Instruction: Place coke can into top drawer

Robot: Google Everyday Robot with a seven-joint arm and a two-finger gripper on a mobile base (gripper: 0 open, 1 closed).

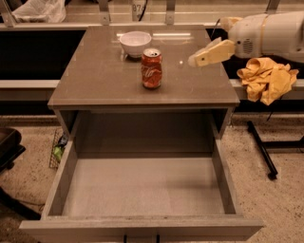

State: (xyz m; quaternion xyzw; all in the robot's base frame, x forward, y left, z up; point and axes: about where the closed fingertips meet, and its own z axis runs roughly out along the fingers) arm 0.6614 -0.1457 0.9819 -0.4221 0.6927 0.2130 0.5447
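The coke can [151,69] stands upright on the cabinet top [95,80], just in front of a white bowl [135,43]. The top drawer [142,187] is pulled fully open below, and its pale bottom holds nothing. My gripper [197,59] reaches in from the right on a white arm. It hangs above the right part of the cabinet top, a short way right of the can and not touching it.
A crumpled yellow cloth [267,79] lies on a ledge at the right. A black stand leg [262,148] crosses the floor at the right. A dark chair base [9,152] sits at the left. A plastic bag [38,9] lies at the back left.
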